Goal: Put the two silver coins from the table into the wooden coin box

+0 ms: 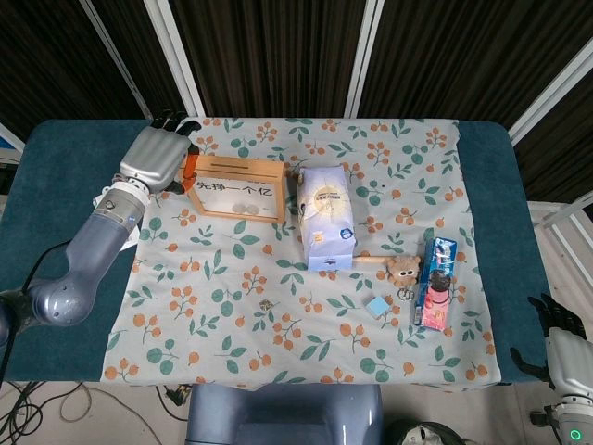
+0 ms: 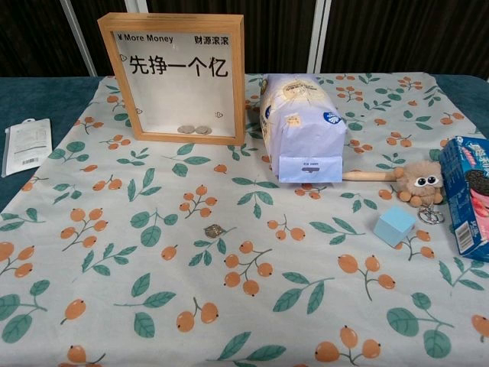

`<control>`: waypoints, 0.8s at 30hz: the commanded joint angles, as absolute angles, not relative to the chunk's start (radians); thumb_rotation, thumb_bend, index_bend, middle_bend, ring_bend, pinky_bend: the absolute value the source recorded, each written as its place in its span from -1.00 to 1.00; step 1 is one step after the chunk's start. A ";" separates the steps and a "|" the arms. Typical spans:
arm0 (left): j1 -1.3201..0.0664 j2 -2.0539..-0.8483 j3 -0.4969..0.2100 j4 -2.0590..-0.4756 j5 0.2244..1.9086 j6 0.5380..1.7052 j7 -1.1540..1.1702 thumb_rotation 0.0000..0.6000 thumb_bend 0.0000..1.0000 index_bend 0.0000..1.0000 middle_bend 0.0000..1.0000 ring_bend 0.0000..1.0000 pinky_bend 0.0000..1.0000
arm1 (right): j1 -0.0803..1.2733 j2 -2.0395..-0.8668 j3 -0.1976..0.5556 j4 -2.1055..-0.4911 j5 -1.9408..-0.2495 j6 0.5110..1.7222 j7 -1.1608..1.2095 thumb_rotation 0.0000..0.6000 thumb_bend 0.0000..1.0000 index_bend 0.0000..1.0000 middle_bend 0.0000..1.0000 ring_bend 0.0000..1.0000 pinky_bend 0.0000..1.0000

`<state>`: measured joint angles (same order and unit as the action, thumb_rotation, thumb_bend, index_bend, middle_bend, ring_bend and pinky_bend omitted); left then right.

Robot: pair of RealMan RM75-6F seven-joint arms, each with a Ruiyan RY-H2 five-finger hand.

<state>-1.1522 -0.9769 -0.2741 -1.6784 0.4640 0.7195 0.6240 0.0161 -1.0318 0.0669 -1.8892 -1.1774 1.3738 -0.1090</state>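
The wooden coin box (image 1: pixel 236 188) (image 2: pixel 176 76) stands upright at the back left of the flowered cloth, and two silver coins (image 2: pixel 194 130) lie inside it behind the glass. A small silver coin (image 2: pixel 213 230) (image 1: pixel 265 304) lies on the cloth in the middle. My left hand (image 1: pixel 156 158) is raised beside the box's top left corner, its orange-tipped thumb close to the frame. Whether it holds anything is hidden. The chest view does not show this hand. My right hand (image 1: pixel 561 341) hangs off the table's near right corner, holding nothing.
A blue-and-white bag (image 2: pixel 302 126) stands just right of the box. Along the right side are a plush toy on a stick (image 2: pixel 418 183), a light blue cube (image 2: pixel 395 225) and a cookie box (image 2: pixel 467 195). A white packet (image 2: pixel 24 145) lies on the left.
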 commanded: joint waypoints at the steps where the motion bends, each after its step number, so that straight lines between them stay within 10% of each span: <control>1: -1.204 -1.031 -0.244 -1.587 0.409 0.668 0.617 1.00 0.14 0.38 -0.72 -1.00 -1.00 | 0.016 -1.032 0.069 -1.891 -1.173 1.374 -0.108 1.00 -0.26 -0.75 -0.91 -0.93 -1.00; 24: -1.374 -1.169 -0.156 -1.297 0.312 0.486 0.518 1.00 0.14 0.21 -0.73 -1.00 -1.00 | 0.017 -1.027 0.084 -1.897 -1.133 1.370 -0.094 1.00 -0.26 -0.75 -0.91 -0.93 -1.00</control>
